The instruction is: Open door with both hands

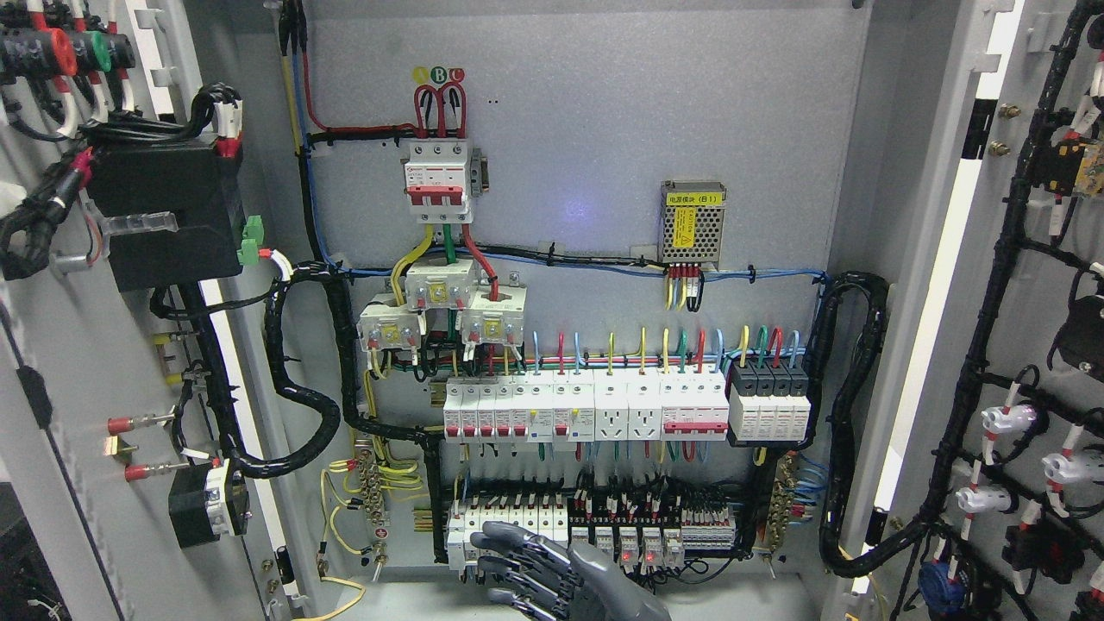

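Note:
The grey electrical cabinet stands with both doors swung wide. The left door (78,362) shows its inner face with a black box and cable bundles. The right door (1026,285) shows its inner face with black cable looms and indicator lamp backs. My right hand (526,569), grey with dark fingers, comes in at the bottom edge just right of the middle. Its fingers point left, spread and loosely bent, and hold nothing. It hovers in front of the lowest row of terminals, clear of both doors. No left hand shows.
Inside, the back panel (604,129) carries a red-and-white main breaker (438,181), a meshed power supply (693,222), a row of white breakers and sockets (604,410) and relays (638,543). Thick black cable loops (302,405) run from the panel to each door.

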Available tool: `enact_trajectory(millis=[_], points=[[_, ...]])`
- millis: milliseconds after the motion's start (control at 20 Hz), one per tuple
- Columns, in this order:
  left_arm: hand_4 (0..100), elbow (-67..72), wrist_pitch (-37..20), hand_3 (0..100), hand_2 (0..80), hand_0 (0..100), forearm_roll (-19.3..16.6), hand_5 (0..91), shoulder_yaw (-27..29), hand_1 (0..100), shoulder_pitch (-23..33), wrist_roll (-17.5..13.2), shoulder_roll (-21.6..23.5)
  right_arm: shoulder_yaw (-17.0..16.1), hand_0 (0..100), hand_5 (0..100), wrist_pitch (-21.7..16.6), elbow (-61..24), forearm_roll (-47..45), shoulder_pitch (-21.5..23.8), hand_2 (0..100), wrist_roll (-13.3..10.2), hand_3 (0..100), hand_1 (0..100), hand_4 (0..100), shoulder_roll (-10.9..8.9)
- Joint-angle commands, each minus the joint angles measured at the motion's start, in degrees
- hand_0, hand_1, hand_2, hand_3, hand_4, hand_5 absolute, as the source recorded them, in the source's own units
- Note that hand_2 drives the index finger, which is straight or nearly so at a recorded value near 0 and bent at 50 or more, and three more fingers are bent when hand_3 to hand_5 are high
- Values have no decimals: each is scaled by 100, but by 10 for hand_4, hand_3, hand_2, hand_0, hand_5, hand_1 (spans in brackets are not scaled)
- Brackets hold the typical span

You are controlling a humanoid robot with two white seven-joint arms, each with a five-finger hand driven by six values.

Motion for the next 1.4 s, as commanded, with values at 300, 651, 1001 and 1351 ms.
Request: enact_trajectory(millis=[300, 651, 1001, 1351], points=[[0, -3943, -1618, 0, 0, 120, -491, 0, -948, 556, 82, -163, 420, -668, 99, 0, -589, -1408, 61, 971, 0, -172, 0, 130, 0, -35], [0, -4487, -2577, 0, 0, 120, -801, 0, -904, 556, 38, -163, 420, -1239, 99, 0, -984, -1822, 78, 1550, 0, -181, 0, 131, 0, -61], [0, -5392, -2859, 0, 0, 120, -801, 0, -667, 556, -164, -146, 367, -1310, 99, 0, -1310, -2218, 87, 2288, 0, -164, 0, 131, 0, -149], [0, -6376, -3087, 0, 0, 120, -801, 0, -377, 556, -226, -111, 367, -1810, 99, 0, -2152, -2218, 78, 2833, 0, -111, 0, 131, 0, -403]])
